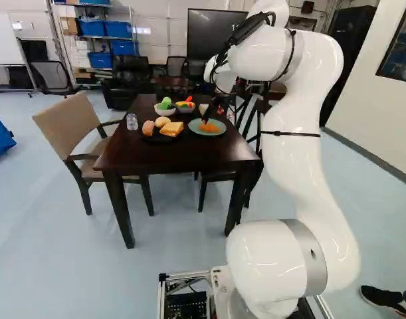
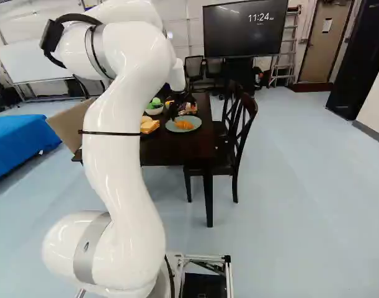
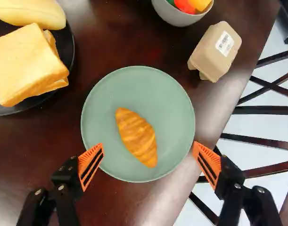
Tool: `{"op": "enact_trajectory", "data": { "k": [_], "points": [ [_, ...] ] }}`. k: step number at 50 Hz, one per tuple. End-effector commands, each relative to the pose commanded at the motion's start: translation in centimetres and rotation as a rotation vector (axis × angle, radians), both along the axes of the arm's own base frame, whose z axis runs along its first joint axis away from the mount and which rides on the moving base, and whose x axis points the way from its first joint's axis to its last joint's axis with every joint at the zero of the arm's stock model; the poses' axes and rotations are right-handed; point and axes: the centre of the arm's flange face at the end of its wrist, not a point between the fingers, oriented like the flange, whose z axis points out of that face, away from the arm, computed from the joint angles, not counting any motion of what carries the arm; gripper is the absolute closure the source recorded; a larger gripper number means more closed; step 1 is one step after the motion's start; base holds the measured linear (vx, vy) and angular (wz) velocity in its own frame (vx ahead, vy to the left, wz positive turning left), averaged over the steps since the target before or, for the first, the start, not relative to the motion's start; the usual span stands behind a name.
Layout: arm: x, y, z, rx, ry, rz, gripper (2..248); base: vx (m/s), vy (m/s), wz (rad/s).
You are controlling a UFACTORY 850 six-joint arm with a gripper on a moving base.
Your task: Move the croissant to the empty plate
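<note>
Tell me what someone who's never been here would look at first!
Probably the big white arm, curving up right of the middle in the left base view. Next, the golden croissant on the round green plate on the dark table. Then the bright orange pads of the open gripper, one on each side, with the croissant ahead of them.

Glossy white arm [image 1: 292, 173] — grey joint bands [image 1: 307, 256], black straps [image 1: 291, 134], black cable [image 2: 80, 17] — ribbed orange pads [image 3: 209, 154].
</note>
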Motion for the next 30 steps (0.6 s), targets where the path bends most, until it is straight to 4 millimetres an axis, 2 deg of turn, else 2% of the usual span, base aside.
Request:
{"op": "enact_trajectory", "data": {
  "k": [10, 30],
  "points": [
    [-1.2, 0.0, 1.4, 0.000, -0.010, -0.001, 3, 0.000, 0.000, 0.000],
    [-5.4, 0.0, 4.4, -0.001, -0.022, -0.003, 3, 0.000, 0.000, 0.000]
  ]
}}
